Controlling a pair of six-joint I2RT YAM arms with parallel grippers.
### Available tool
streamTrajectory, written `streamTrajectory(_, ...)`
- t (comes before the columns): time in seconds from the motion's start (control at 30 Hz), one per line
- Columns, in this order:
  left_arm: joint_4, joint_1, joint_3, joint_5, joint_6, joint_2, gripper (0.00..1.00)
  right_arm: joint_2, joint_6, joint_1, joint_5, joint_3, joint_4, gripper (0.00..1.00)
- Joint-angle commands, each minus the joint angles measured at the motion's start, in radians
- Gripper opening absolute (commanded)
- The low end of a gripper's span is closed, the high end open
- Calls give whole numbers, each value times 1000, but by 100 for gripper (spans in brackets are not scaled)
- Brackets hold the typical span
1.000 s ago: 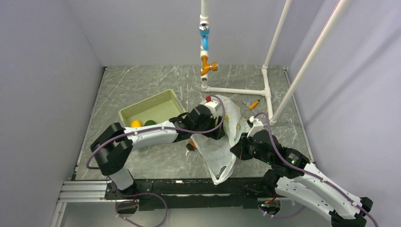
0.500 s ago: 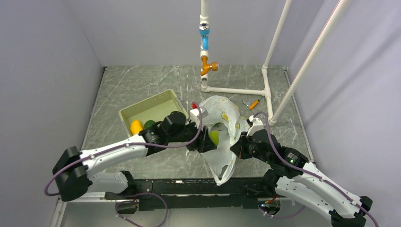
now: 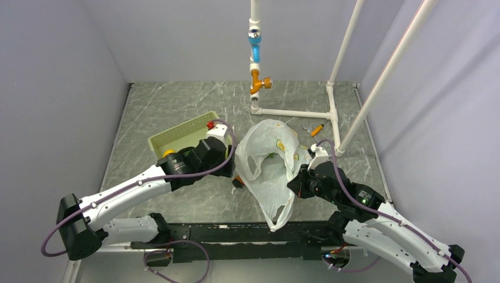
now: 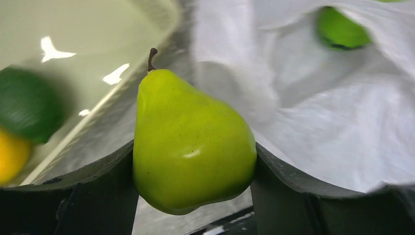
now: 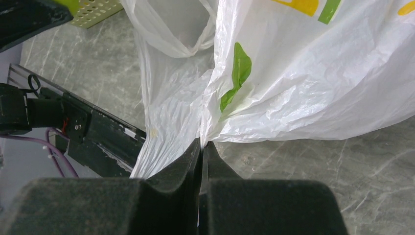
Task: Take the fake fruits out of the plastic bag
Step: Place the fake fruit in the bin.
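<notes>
Left wrist view: a glossy green plastic pear (image 4: 188, 132) is clamped in the left gripper (image 4: 193, 164) between pale green basket (image 4: 88, 29) and white plastic bag (image 4: 313, 112), itself pinched by the right gripper (image 5: 200, 147). Being tapered, the pear may be squeezed out.

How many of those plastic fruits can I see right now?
4: a pear in the left claw, a yellow one and a dark green one in the basket, a bright green one inside the bag. Others may be hidden in the bag.
</notes>
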Motion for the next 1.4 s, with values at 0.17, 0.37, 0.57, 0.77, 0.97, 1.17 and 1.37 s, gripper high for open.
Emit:
streamTrajectory(0.17, -243, 66, 7, -362, -144, -54, 11, -10, -15, 2, 7, 18, 35, 3)
streamTrajectory(0.37, -199, 166, -11, -317, -113, -32, 33, -15, -14, 2, 1, 18, 35, 3)
streamTrajectory(0.57, -140, 287, -3, -189, -65, 55, 35, -21, -12, 2, 1, 18, 34, 3)
streamTrajectory(0.77, -111, 352, 90, -160, 12, 218, 34, -16, -16, 3, 0, 18, 35, 3)
streamTrajectory(0.97, -147, 398, 215, -76, 73, 434, 32, -9, -19, 2, -6, 12, 42, 3)
streamTrajectory(1.17, -172, 412, 249, -33, 76, 548, 41, -7, -21, 2, -6, 9, 45, 2)
streamTrajectory(1.37, -195, 412, 259, -32, 85, 600, 51, -4, -25, 2, -9, 10, 49, 2)
